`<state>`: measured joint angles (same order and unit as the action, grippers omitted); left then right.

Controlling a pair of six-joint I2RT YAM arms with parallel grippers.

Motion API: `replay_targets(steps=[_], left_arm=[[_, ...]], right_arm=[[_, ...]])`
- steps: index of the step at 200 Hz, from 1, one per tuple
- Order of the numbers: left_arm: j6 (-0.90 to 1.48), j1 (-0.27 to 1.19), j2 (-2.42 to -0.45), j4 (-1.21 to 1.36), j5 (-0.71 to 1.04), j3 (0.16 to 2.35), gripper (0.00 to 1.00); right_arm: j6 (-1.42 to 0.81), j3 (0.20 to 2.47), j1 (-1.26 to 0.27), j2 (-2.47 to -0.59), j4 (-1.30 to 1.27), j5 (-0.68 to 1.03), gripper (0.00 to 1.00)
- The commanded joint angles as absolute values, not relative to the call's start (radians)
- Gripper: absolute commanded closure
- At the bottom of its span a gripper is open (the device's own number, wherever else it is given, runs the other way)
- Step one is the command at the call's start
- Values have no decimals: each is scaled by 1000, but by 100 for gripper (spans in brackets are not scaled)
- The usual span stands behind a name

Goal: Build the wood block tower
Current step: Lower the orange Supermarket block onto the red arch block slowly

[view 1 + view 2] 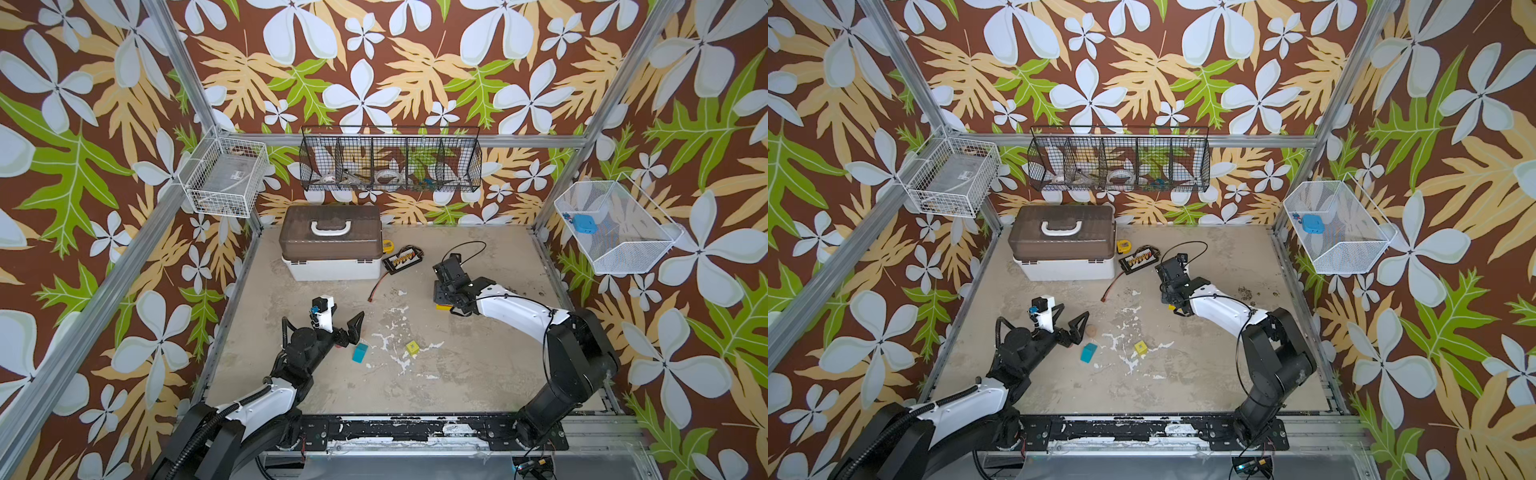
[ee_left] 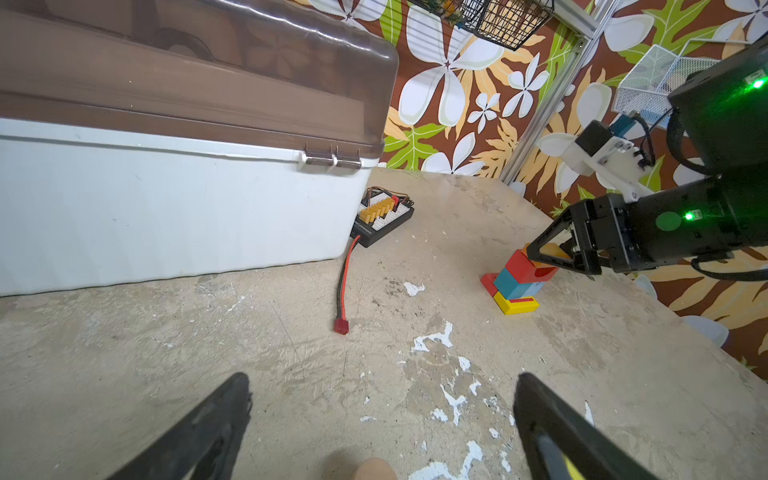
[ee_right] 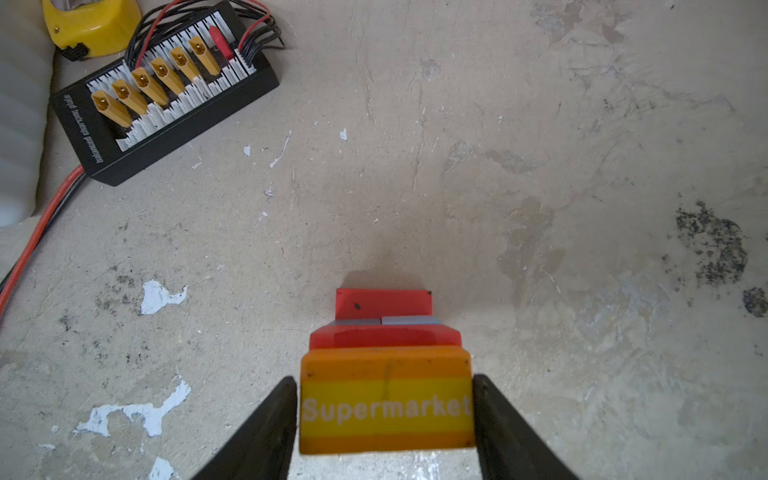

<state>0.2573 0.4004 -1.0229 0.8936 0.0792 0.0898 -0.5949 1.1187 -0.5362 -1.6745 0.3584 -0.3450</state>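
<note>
The tower [image 2: 517, 282] stands right of the table's middle: a yellow flat base [image 1: 442, 308], then red, blue and red blocks. My right gripper [image 3: 384, 379] is around an orange block [image 3: 386, 361] marked "Supermarket". The block is at the stack's top, over the red block [image 3: 384, 336]; whether they touch I cannot tell. In both top views the right arm hides most of the tower. My left gripper [image 2: 382, 380] stands open and empty low at the left [image 1: 1073, 312], with a tan cylinder [image 1: 1091, 331] just by it. A teal block [image 1: 360, 352] and a yellow cube [image 1: 412, 347] lie loose near the middle.
A brown-lidded white case [image 1: 332, 249] stands at the back left. Beside it lie a black connector board [image 1: 403, 259] with a red wire [image 1: 380, 286] and a yellow tape measure [image 1: 387, 246]. Wire baskets hang on the walls above the table.
</note>
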Motion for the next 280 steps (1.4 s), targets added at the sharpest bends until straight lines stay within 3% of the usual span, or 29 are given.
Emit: replay_targets(steps=[1, 280], left_arm=[[256, 401, -1024, 910, 72, 97, 0], [257, 401, -1025, 910, 74, 98, 0]], right_arm=[[-606, 1127, -537, -1680, 357, -351, 33], [-624, 1152, -525, -1715, 365, -361, 35]])
